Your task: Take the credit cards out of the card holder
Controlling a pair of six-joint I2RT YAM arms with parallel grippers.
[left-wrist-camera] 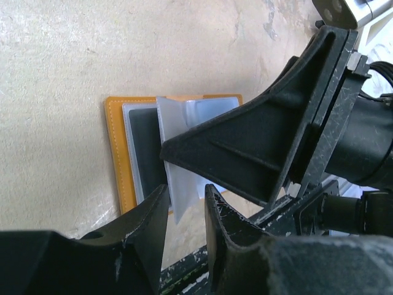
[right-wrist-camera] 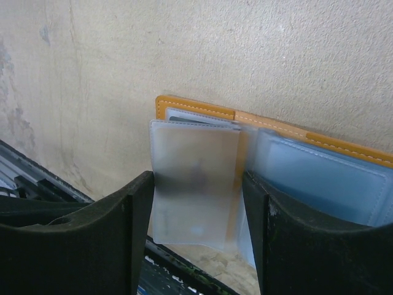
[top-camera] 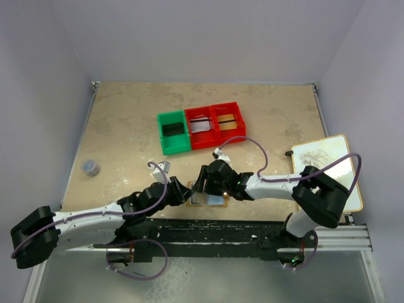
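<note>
Both left pincer [left-wrist-camera: 187, 203] and right pincer [right-wrist-camera: 196, 209] gape open astride the card holder's [left-wrist-camera: 113, 153] leaf [right-wrist-camera: 193, 178].

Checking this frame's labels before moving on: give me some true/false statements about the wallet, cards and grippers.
1. The card holder lies open on the table. True.
2. The gold card lies on the bare table. False: it sits in the rightmost red bin.
3. The right gripper is shut. False: its jaws stand open, either side of a frosted sleeve.
4. A dark card sits in a pocket of the card holder. True.
</note>
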